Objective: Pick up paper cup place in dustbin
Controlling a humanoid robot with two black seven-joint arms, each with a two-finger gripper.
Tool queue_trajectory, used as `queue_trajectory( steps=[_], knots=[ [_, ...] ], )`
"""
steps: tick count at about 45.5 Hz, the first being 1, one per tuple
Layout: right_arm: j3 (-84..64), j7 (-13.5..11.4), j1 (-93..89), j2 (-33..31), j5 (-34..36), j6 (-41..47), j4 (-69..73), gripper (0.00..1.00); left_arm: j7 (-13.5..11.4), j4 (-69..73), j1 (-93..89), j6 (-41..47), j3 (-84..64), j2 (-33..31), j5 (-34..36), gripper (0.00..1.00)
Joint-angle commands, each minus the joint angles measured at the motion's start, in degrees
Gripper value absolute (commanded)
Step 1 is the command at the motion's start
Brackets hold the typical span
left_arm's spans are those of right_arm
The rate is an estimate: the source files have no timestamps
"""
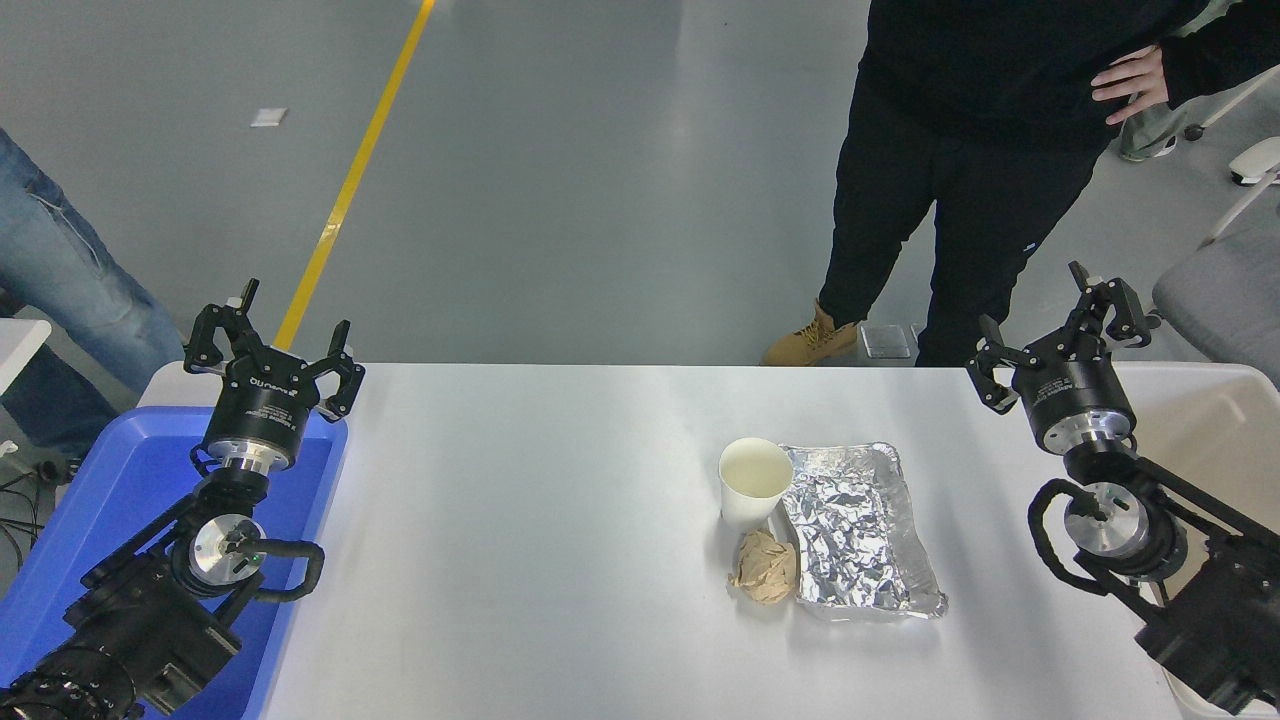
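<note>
Nothing has been picked up yet, so I'd call this the very start: the reach for the cup (755, 482) is still to come. It stands upright a little right of the bench's (520, 560) middle, mouth up, its long axis straight up and down and tapering toward the base. Its right side is just beside, maybe touching, the foil tray (862, 530), and the paper ball (765, 568) sits close against its near side; from this angle I can't quite tell if they touch.

The right pincer (1062, 340) hangs over the bench's far right corner, fingers spread apart and holding nothing, well apart from the cup. The bin (1225, 420) lies at the right edge under that arm, mostly hidden by it. The left pincer (268, 345) is parked above the blue tray (110, 490) at the left edge, also spread and empty.

To my eye the next move calls for swinging the right pincer left and toward the near edge, coming down on the cup from its free left and far sides so tray and ball stay put
</note>
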Motion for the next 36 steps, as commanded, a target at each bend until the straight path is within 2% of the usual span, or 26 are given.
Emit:
queue_trajectory(
  steps=[1, 36],
  knots=[
    [0.0, 0.0, -0.1, 0.0, 0.0, 0.0, 0.1, 1.00, 0.0, 0.0, 0.0, 0.0, 0.1, 0.0, 0.0, 0.98],
    [-0.9, 0.0, 0.2, -0.5, -0.9, 0.2, -0.2, 1.00, 0.0, -0.1, 0.0, 0.0, 0.1, 0.0, 0.0, 0.98]
  ],
)
